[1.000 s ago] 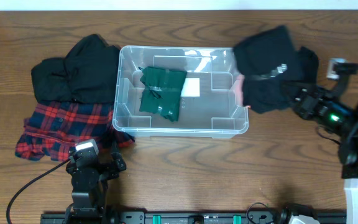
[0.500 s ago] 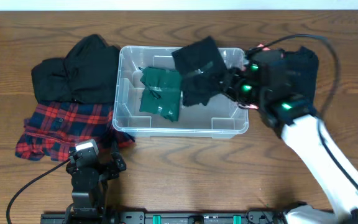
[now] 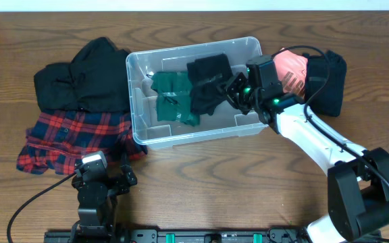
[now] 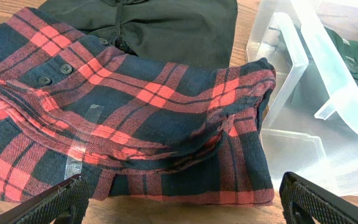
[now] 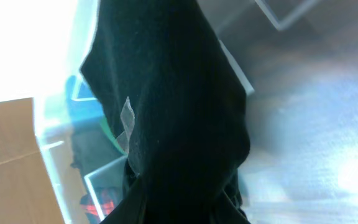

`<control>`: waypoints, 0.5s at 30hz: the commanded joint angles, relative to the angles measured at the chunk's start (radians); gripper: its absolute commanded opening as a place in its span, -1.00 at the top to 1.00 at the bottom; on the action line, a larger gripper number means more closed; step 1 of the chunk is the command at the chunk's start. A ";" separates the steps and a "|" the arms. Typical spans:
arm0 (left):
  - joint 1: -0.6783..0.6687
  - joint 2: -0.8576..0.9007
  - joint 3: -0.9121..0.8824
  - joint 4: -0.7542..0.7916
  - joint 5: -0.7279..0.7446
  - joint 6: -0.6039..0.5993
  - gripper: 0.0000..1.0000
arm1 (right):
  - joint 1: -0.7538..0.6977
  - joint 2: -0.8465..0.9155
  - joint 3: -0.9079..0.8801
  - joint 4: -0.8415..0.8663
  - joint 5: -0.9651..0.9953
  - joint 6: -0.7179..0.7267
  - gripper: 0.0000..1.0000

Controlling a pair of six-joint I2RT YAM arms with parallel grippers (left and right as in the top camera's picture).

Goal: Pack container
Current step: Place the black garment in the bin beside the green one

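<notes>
The clear plastic container (image 3: 139,128) lies skewed at the table's middle. A green garment (image 3: 174,96) lies inside it. My right gripper (image 3: 235,91) reaches over the tub's right end, shut on a black garment (image 3: 208,79) that drapes into the tub beside the green one. In the right wrist view the black garment (image 5: 173,112) hides the fingers, with the container wall (image 5: 50,146) behind it. My left gripper (image 3: 98,181) is open and empty near the front edge. Its fingertips (image 4: 58,202) are just short of a red plaid shirt (image 4: 123,118), next to the container (image 4: 319,87).
A black garment (image 3: 86,71) and the red plaid shirt (image 3: 69,138) lie left of the tub. A pink garment (image 3: 290,69) and a dark garment (image 3: 328,79) lie to its right. A cable trails from the left arm along the front.
My right gripper carried the black garment leftward from beside the tub into it. The tub has turned, its right end swinging toward the back. The left arm has not moved.
</notes>
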 commanded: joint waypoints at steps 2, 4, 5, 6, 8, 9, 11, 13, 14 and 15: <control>0.005 -0.006 -0.015 0.003 -0.005 0.006 -0.96 | 0.008 0.008 0.007 -0.033 0.021 -0.032 0.97; 0.005 -0.006 -0.015 0.003 -0.005 0.006 -0.96 | 0.007 0.008 0.007 -0.043 0.048 -0.104 0.97; 0.005 -0.006 -0.015 0.003 -0.005 0.006 -0.96 | 0.007 0.008 0.007 -0.057 0.066 -0.136 0.95; 0.005 -0.006 -0.015 0.003 -0.005 0.006 -0.96 | 0.007 0.008 0.007 -0.067 0.080 -0.167 0.83; 0.005 -0.006 -0.015 0.003 -0.005 0.006 -0.96 | 0.006 0.008 0.007 -0.063 0.095 -0.260 0.54; 0.005 -0.006 -0.015 0.003 -0.005 0.006 -0.96 | 0.006 0.008 0.007 -0.051 0.101 -0.333 0.39; 0.005 -0.006 -0.015 0.003 -0.005 0.006 -0.96 | 0.006 0.007 0.009 -0.015 0.089 -0.499 0.17; 0.005 -0.006 -0.015 0.003 -0.005 0.006 -0.96 | 0.001 -0.007 0.013 -0.012 0.067 -0.620 0.12; 0.005 -0.006 -0.015 0.003 -0.005 0.006 -0.96 | -0.003 -0.019 0.016 -0.017 0.057 -0.654 0.09; 0.005 -0.006 -0.015 0.003 -0.005 0.006 -0.96 | -0.008 -0.037 0.019 -0.023 0.045 -0.695 0.06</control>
